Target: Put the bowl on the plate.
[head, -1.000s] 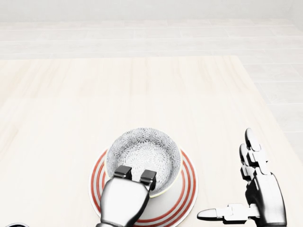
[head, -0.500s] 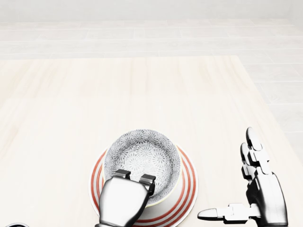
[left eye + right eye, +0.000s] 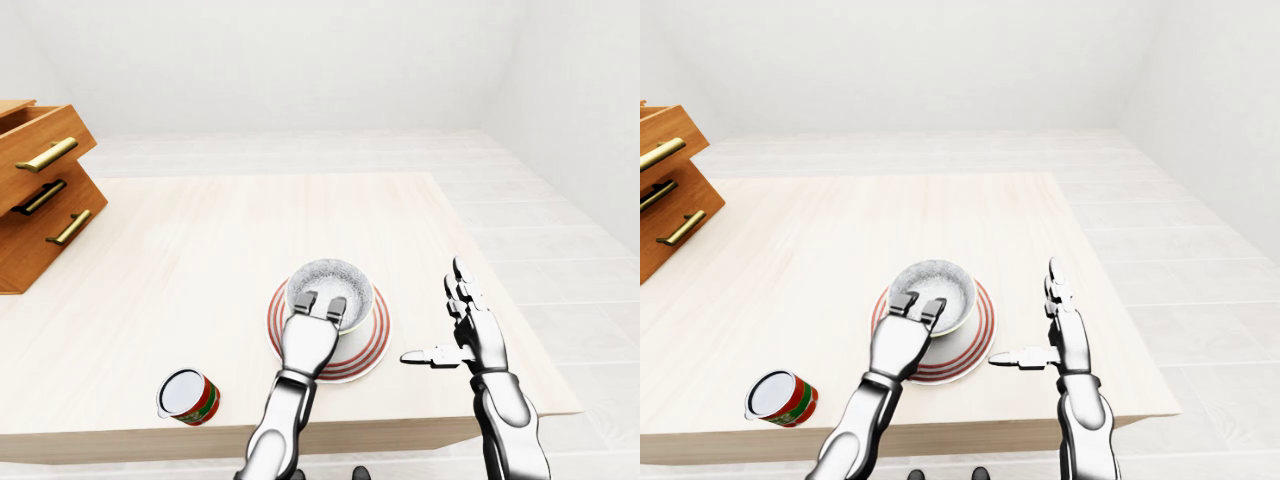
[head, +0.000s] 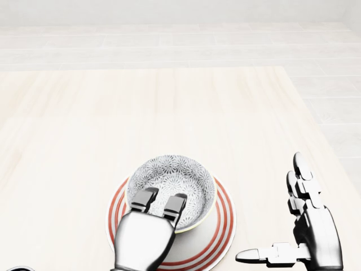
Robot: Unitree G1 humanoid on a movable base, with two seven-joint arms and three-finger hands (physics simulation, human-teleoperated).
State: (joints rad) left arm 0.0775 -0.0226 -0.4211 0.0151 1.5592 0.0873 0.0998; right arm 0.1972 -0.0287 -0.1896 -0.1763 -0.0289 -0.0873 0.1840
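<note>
Two hands: both open.
Bowl [image 4: 172, 183]: upright, mouth up, sitting on the plate [image 4: 220, 226].
Left hand [image 4: 155, 212]: fingers spread over bowl's near rim.
Right hand [image 4: 299, 226]: splayed wide, right of plate.

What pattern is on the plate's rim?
Concentric red rings on the white plate, clearest in the head view.

I see the round ceramic bowl [image 4: 172, 183], white outside with a grey floral pattern lining its inside, sitting upright and empty on the white plate with red concentric rings [image 4: 223, 217]. The bowl rests slightly toward the top-left of the plate in my head view, leaving more ringed rim showing on the right. The plate lies flat near the lower middle of that view.
</note>
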